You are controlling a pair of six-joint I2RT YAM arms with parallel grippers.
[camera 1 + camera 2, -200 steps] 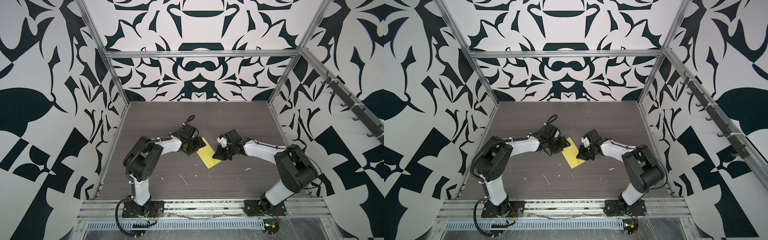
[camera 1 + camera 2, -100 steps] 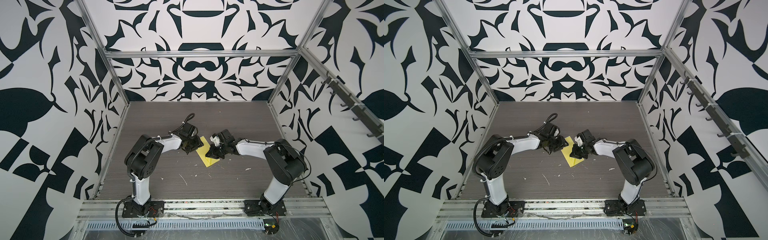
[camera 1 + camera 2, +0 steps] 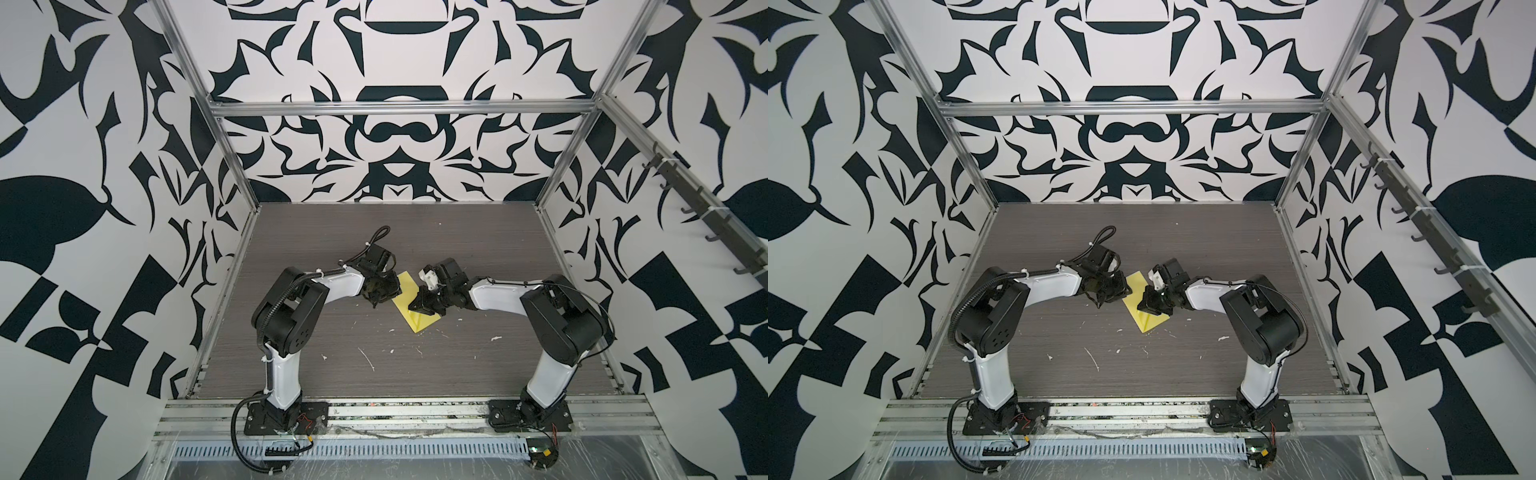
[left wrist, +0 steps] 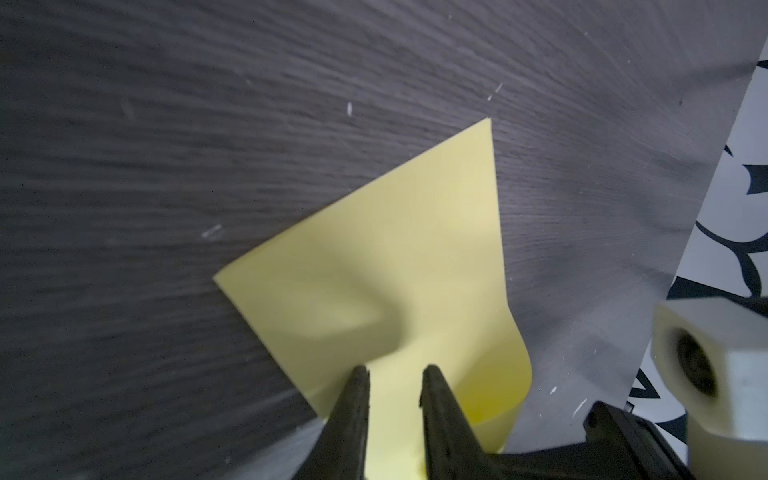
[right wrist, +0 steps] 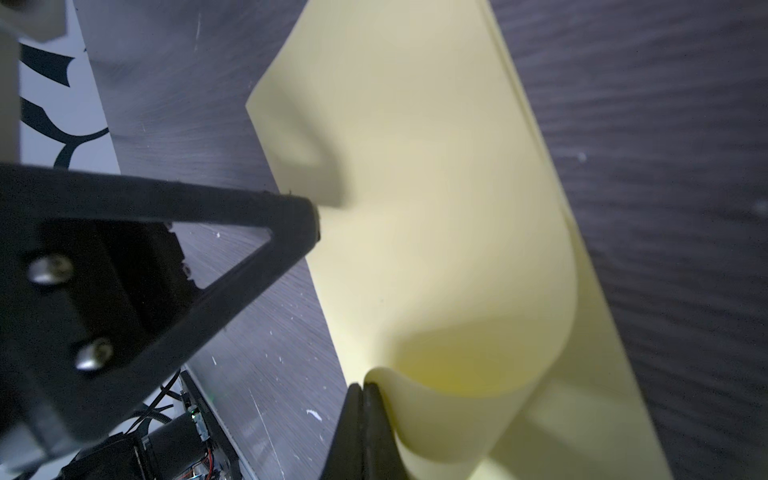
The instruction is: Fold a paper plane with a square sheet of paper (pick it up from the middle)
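— Yellow paper: where is the square sheet of paper (image 3: 419, 322) seen?
— Mid-table, on the dark wood-grain table (image 3: 332, 249) between both grippers, with one flap curled upward.
— And the jaws?
— The right gripper (image 5: 365, 388) is clamped on that flap's edge. On the left gripper (image 4: 395, 372) a narrow gap is left, at the sheet's left side; a grip cannot be told.

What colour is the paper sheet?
Plain pale yellow; the paper sheet shows best in the left wrist view.
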